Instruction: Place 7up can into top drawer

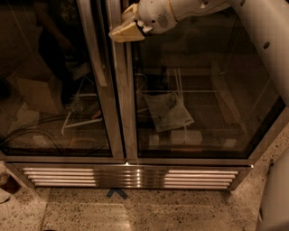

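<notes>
My gripper is at the top of the camera view, held in front of the steel post between the two glass doors of a fridge cabinet. It sits at the end of my white arm, which reaches in from the upper right. Nothing shows between its tan fingertips. The 7up can is out of view. No drawer is in view.
A long door handle runs down the left glass door. Behind the glass lie a paper sheet, wire racks and cables. A louvred steel grille runs along the cabinet's foot. A blue tape mark is on the speckled floor.
</notes>
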Robot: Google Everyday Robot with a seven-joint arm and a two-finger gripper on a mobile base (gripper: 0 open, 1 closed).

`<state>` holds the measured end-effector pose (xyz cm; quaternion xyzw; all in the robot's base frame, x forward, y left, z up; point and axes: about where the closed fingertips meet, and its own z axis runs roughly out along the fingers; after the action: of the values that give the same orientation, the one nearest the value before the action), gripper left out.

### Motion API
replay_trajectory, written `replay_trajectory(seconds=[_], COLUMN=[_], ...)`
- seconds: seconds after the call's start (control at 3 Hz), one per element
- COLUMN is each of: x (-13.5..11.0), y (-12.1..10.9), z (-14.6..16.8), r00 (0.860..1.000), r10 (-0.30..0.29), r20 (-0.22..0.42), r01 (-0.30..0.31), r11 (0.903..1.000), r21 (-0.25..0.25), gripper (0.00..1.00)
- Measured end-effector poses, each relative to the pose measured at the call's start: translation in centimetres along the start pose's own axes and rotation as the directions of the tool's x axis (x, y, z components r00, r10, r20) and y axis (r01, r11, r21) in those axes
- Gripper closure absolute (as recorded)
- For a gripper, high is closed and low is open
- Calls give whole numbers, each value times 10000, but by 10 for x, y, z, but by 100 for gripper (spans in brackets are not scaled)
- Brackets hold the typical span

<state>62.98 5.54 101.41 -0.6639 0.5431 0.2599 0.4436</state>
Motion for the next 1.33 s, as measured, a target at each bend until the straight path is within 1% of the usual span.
replay_trajectory(seconds=[0.33, 0.67, 1.0, 1.33], x=[-1, -1, -1, -1], y=[-4, -4, -4, -4], z=[-1, -1, -1, -1], r00=[10000, 10000, 10000, 10000], r10=[-28, -28, -28, -28], r20=[61, 61, 61, 61], r01=[28, 28, 28, 28], r11=[10000, 10000, 10000, 10000], r21=[26, 25, 25, 25], gripper=[100, 96, 89, 71])
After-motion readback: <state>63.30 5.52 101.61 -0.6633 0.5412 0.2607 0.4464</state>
